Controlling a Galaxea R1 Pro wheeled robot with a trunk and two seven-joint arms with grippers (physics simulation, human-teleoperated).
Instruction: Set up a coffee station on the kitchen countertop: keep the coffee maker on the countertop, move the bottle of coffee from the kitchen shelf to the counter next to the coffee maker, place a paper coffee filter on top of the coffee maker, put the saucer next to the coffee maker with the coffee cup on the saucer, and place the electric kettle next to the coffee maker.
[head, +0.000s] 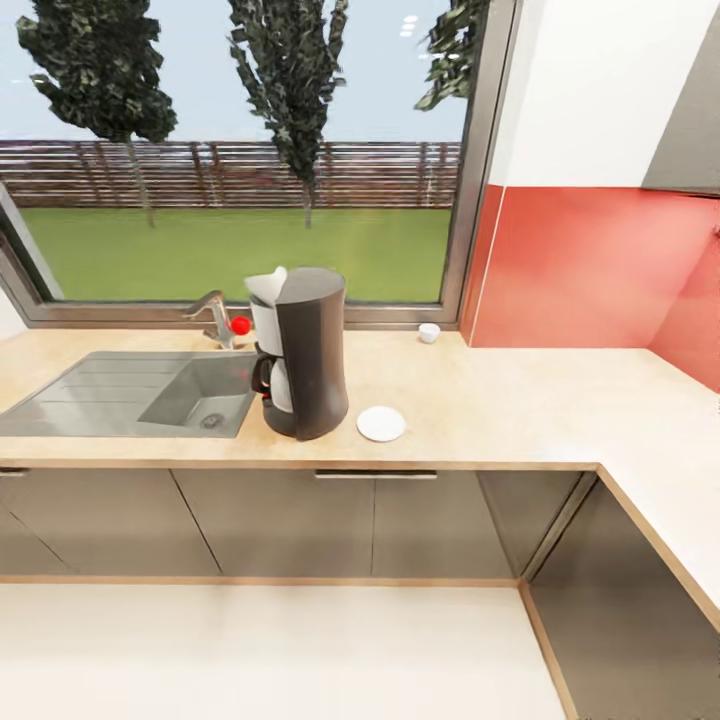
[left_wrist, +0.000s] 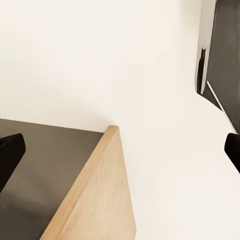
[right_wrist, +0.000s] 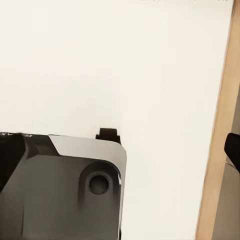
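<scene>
Pale kitchen floor (head: 270, 650) fills the near ground in the head view, and beyond it runs a row of grey cabinets (head: 370, 520) under the kitchen countertop (head: 520, 400), a light wood-grain worktop that turns a corner toward three o'clock.

Both wrist views look down at that pale floor. In each, the left gripper (left_wrist: 120, 150) and the right gripper (right_wrist: 120, 155) show only as dark fingertips at opposite edges of the picture, so both sets of jaws stand wide with nothing between them. The right wrist view also takes in part of the robot's grey base (right_wrist: 65, 190).

On the worktop the coffee maker (head: 305, 352) stands upright just beside the grey sink (head: 150, 393), which lies at its nine o'clock. A white paper coffee filter (head: 266, 285) sits at its top. The saucer (head: 381, 423) lies flat and bare just beside the machine at its three o'clock. The coffee cup (head: 429, 333) stands apart from the saucer, farther back at about one o'clock from it, near the window sill.

Setting the cup on the saucer looks like an open step. The cup lies right of centre, so the right arm is probably the nearer, though both must first rise from floor level.
</scene>
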